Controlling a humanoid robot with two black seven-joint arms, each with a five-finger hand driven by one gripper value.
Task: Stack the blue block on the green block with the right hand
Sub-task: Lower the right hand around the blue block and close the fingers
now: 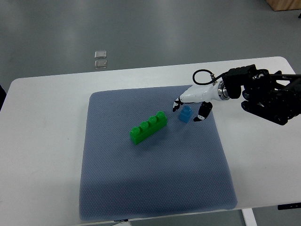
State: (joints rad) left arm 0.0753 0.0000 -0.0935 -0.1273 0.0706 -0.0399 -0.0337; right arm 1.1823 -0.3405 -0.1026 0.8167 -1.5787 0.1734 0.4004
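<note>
The right hand (pixel 192 106) reaches in from the right edge over a grey-blue mat (pixel 155 188) that covers the middle of a white table (pixel 42 141). Its fingers are spread around the blue block (pixel 186 114), a dark fingertip (pixel 177 105) at the block's left and another at its right; they are open and do not grip it. The blue block sits on the mat near its upper right part. The green block (pixel 148 127), long and four-studded, lies diagonally on the mat, just left of the blue one and apart from it.
</note>
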